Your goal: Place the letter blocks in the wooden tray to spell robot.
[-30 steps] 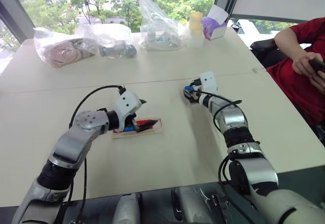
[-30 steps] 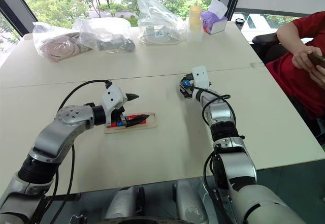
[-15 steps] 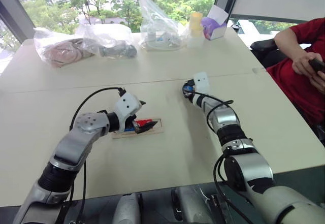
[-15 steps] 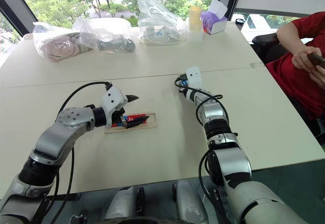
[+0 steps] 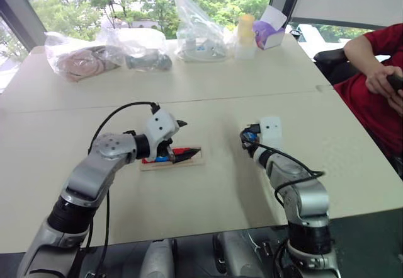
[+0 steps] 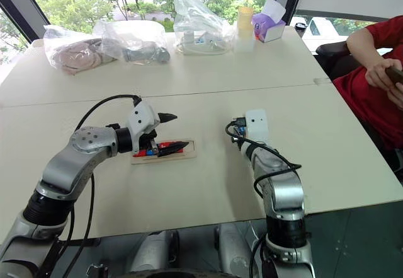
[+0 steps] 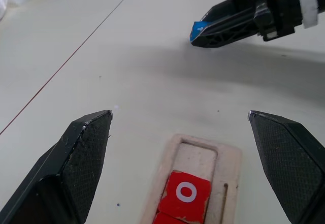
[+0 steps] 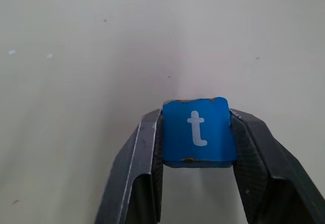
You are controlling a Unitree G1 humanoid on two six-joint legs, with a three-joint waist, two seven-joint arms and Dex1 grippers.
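Note:
My right gripper (image 5: 246,138) is shut on a blue letter block with a white t (image 8: 197,131) and holds it just above the table, right of the wooden tray (image 5: 197,161). The left wrist view shows that block (image 7: 199,29) at those fingertips, beyond the tray's end. My left gripper (image 5: 185,140) hangs open over the tray, one finger on each side. In the tray lie red and blue letter blocks (image 5: 178,152). The one nearest the right end is a red o (image 7: 186,193), and the slot (image 7: 197,157) beyond it is bare wood.
Clear plastic bags (image 5: 196,29) with objects, a pale bottle (image 5: 245,35) and a purple tissue box (image 5: 269,31) line the table's far side. A person in a red shirt (image 5: 371,76) sits at the right edge. A seam (image 5: 208,98) crosses the table beyond the tray.
My right gripper has shut on the blue t block and drawn back toward me with it. The left gripper has stayed open over the tray.

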